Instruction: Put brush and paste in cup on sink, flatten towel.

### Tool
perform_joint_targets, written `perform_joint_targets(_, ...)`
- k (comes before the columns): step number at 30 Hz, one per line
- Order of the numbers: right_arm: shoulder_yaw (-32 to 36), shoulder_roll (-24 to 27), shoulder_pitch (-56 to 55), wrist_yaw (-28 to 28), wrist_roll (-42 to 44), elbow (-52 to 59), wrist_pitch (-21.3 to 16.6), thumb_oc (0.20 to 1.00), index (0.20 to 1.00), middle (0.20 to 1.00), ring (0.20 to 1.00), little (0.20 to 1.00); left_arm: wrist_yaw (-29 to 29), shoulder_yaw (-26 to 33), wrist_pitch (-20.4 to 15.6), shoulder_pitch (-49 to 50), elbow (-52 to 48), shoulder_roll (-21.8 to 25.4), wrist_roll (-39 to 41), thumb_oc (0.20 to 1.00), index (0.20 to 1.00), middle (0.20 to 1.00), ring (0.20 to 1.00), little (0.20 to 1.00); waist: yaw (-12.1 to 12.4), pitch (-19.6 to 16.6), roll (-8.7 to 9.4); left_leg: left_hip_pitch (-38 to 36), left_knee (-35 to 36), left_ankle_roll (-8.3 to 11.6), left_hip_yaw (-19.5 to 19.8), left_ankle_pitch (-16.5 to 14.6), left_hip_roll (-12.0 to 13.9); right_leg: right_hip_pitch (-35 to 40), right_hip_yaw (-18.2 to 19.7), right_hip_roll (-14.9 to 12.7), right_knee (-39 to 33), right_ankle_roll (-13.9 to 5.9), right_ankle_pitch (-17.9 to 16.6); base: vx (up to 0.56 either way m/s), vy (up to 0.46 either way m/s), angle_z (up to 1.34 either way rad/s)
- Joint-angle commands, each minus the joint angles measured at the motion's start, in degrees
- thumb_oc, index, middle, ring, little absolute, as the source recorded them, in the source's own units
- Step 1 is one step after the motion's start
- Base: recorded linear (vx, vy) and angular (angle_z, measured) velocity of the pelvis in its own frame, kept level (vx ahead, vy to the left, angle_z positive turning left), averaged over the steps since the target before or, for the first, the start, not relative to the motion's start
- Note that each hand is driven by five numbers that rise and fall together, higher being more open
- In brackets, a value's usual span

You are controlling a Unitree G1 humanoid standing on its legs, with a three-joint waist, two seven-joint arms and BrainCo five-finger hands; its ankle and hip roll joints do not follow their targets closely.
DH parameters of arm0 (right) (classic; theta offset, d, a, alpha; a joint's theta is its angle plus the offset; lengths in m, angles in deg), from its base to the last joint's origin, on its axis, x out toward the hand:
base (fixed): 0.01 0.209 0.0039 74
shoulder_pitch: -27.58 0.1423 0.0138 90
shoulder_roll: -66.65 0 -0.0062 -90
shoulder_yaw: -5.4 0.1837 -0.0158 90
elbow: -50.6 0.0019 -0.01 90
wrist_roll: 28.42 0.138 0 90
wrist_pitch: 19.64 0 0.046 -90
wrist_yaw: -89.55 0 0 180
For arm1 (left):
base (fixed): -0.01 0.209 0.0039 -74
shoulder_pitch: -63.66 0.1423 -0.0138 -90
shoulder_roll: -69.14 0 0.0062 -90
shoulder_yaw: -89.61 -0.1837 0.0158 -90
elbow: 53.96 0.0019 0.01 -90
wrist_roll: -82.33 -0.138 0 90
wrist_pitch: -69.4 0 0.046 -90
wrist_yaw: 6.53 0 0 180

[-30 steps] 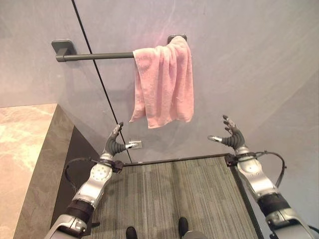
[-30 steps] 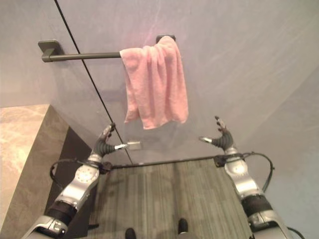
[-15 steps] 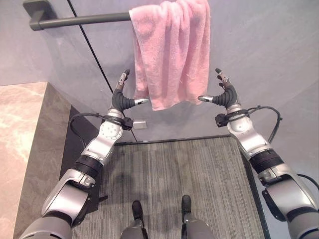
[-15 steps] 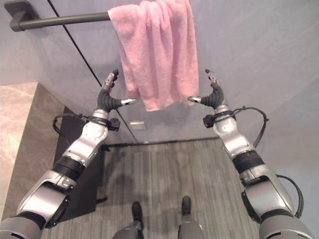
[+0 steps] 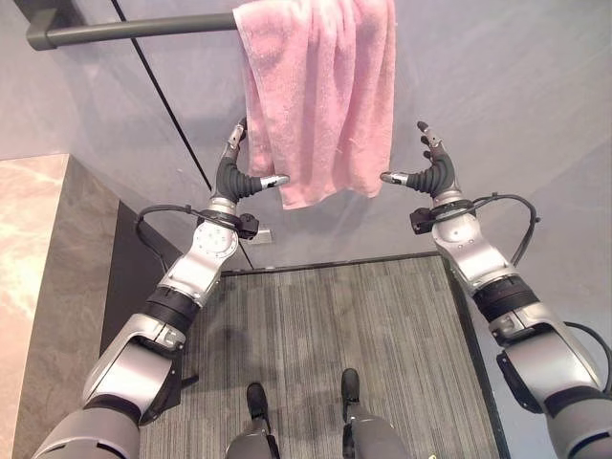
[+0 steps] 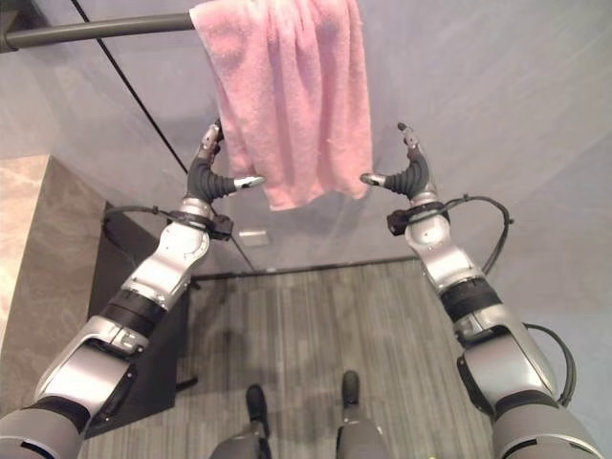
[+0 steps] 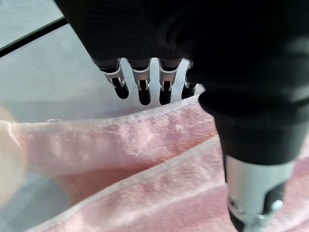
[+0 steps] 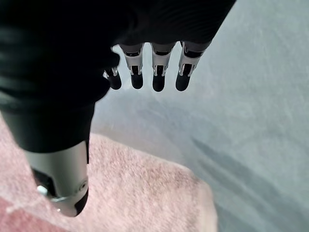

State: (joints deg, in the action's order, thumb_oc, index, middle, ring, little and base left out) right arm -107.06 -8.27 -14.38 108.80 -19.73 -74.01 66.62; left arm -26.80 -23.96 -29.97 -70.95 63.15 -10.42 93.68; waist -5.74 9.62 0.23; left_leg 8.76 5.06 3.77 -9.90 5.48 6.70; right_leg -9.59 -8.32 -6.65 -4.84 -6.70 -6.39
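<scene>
Pink towel (image 5: 320,91) hangs bunched (in folds) over a dark bar (image 5: 134,29).

Silver-grey jointed arms with black bands; left hand (image 5: 232,178) and right hand (image 5: 438,175) under dark ribbed covers; silver fingers (image 8: 157,72) with dark tips.

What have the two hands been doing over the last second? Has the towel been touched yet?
Both hands rose from below the towel to flank its lower edge. The left hand now has its thumb in front of the left corner; the right hand sits just beside the right corner. Both stay open, nothing grasped. The towel still hangs bunched on the bar.
</scene>
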Motion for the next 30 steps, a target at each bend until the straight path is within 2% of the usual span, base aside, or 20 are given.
perform_joint_targets(1, 2.2, -0.3, 6.1, 3.2, 0.6, -1.6, -1.8, 1.000, 1.000, 1.000, 1.000, 1.000, -1.9, 0.9, -1.8, -3.6, 0.3, -0.3, 0.8, 1.000, 1.000, 1.000, 1.000, 1.000, 0.3, -1.4, 1.11, -5.2, -0.1, 2.95, -1.1, -1.0, 2.5, -0.3, 4.4, -2.0, -0.2, -2.61, -2.8, 0.00, 0.000, 0.00)
perform_joint_targets(10, 0.9, 0.5, 12.2, 3.9, 2.9, -6.5, -1.8, 1.000, 1.000, 1.000, 1.000, 1.000, -2.2, -0.5, -2.3, -6.4, 0.6, -2.1, 1.6, 1.000, 1.000, 1.000, 1.000, 1.000, 0.7, -1.4, 0.23, -4.4, -0.1, 3.34, -0.5, -0.5, 2.3, -0.7, 3.7, -2.2, -0.2, -2.60, -2.8, 0.00, 0.000, 0.00)
perform_joint_targets(21, -2.2, 0.2, 19.6, 2.9, 6.6, -14.3, -1.3, 1.000, 1.000, 1.000, 1.000, 1.000, -2.6, -1.2, -3.3, -8.7, 0.4, -3.0, 4.1, 1.000, 1.000, 1.000, 1.000, 1.000, 2.0, -1.4, 0.03, -3.5, -0.1, 3.64, 0.1, 0.1, 2.2, -1.1, 3.1, -2.4, -0.2, -2.55, -2.8, 0.00, 0.000, 0.00)
perform_joint_targets(22, -2.9, 0.1, 20.4, 2.4, 6.7, -14.8, -1.1, 0.871, 0.871, 0.871, 0.871, 0.871, -2.5, -1.3, -3.4, -8.9, 0.5, -3.0, 4.9, 0.805, 0.805, 0.805, 0.805, 0.805, 2.1, -1.4, 0.01, -3.4, -0.1, 3.67, 0.2, 0.2, 2.2, -1.2, 3.0, -2.3, -0.2, -2.52, -2.8, 0.00, 0.000, 0.00)
perform_joint_targets(23, -3.0, -0.2, 20.6, 2.3, 6.9, -14.9, -1.1, 0.849, 0.849, 0.849, 0.849, 0.849, -2.3, -1.3, -3.5, -8.8, 0.4, -3.1, 5.5, 0.699, 0.699, 0.699, 0.699, 0.699, 2.3, -1.3, 0.02, -3.3, -0.1, 3.69, 0.2, 0.3, 2.2, -1.3, 3.1, -2.3, -0.2, -2.47, -2.7, 0.00, 0.000, 0.00)
perform_joint_targets(24, -3.0, -0.2, 20.6, 2.3, 6.9, -15.0, -1.1, 0.633, 0.633, 0.633, 0.633, 0.633, -2.3, -1.3, -3.5, -8.8, 0.5, -3.1, 5.6, 0.489, 0.489, 0.489, 0.489, 0.489, 2.2, -1.3, 0.01, -3.3, -0.1, 3.70, 0.3, 0.3, 2.2, -1.3, 3.0, -2.3, -0.2, -2.46, -2.7, 0.00, 0.000, 0.00)
perform_joint_targets(25, -3.2, -0.5, 20.8, 2.1, 7.5, -15.1, -1.2, 0.256, 0.256, 0.256, 0.256, 0.256, -1.9, -1.4, -3.8, -8.7, 0.6, -3.5, 7.2, 0.200, 0.200, 0.200, 0.200, 0.200, 2.3, -1.3, -0.07, -3.2, -0.1, 3.74, 0.4, 0.4, 2.3, -1.3, 3.0, -2.2, -0.2, -2.40, -2.8, 0.00, 0.000, 0.00)
perform_joint_targets(26, -3.1, -0.8, 20.8, 2.0, 8.0, -15.2, -1.4, 0.200, 0.200, 0.200, 0.200, 0.200, -1.8, -1.5, -3.9, -8.6, 0.6, -3.5, 7.7, 0.200, 0.200, 0.200, 0.200, 0.200, 2.4, -1.3, -0.10, -3.2, -0.1, 3.76, 0.4, 0.4, 2.3, -1.3, 2.9, -2.2, -0.2, -2.38, -2.7, 0.00, -0.009, 0.05)
perform_joint_targets(30, -3.3, -1.5, 20.1, 1.4, 9.3, -14.7, -1.7, 0.200, 0.200, 0.200, 0.200, 0.200, -1.5, -1.8, -3.7, -8.1, 0.6, -3.3, 7.8, 0.200, 0.200, 0.200, 0.200, 0.200, 2.6, -1.2, 0.01, -3.1, -0.1, 3.73, 0.5, 0.4, 2.4, -1.3, 2.8, -2.1, -0.2, -2.31, -2.7, 0.00, -0.010, 0.07)
